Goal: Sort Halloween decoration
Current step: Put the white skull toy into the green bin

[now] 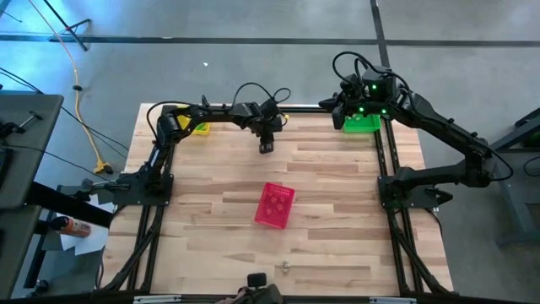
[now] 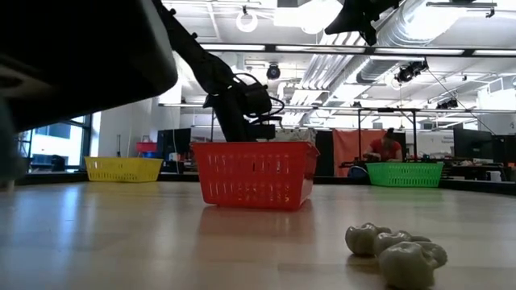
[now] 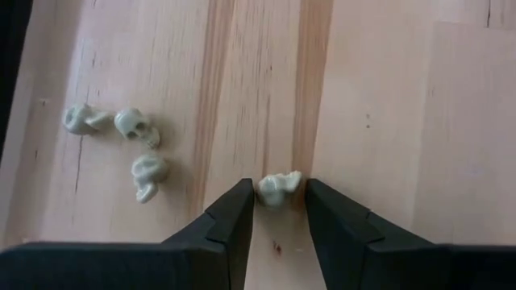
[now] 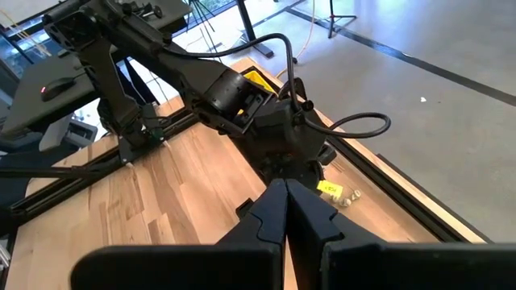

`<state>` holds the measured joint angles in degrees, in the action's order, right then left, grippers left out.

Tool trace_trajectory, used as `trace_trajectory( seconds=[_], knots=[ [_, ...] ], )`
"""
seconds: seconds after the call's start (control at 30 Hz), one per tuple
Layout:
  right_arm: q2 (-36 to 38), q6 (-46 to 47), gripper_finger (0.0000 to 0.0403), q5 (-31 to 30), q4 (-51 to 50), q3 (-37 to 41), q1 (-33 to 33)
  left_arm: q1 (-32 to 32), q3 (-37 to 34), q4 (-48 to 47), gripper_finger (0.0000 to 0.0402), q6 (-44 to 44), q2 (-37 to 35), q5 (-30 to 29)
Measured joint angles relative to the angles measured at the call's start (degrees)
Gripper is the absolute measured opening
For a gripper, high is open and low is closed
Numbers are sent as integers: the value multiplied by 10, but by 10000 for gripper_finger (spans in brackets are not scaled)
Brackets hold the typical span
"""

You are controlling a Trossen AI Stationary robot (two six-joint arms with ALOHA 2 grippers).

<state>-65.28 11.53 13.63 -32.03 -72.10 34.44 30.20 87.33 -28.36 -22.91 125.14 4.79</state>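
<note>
At the table's far middle the left gripper (image 3: 278, 211) has its part-open fingers around a pale skull trinket (image 3: 279, 188): light, hard, likely slippery; the right gripper (image 4: 284, 196), clenched empty, waits far right.

Grey concrete floor (image 1: 253, 59) surrounds the light wood plank table (image 1: 337, 211), crossed by a dark seam line (image 1: 253, 39) near the top of the high view. A yellow cable (image 1: 84, 118) trails over the floor left of the table. A grey desk (image 1: 25, 135) stands at the left edge, with papers (image 1: 89, 232) just beside it. The low view shows an open workshop: white ceiling with round lamps (image 2: 247, 20), silver ducts (image 2: 419, 32), windows (image 2: 56, 145) at left, an orange panel (image 2: 355, 149) behind, and a seated person (image 2: 389, 147) far back.
</note>
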Motion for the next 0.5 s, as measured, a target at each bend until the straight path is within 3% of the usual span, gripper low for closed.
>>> trace_trajectory(
  seconds=[0.5],
  knots=[
    [0, 0, 0, 0, 0, 0, 0, 0, -1, 2, 90, -14, 1, 3]
  ],
)
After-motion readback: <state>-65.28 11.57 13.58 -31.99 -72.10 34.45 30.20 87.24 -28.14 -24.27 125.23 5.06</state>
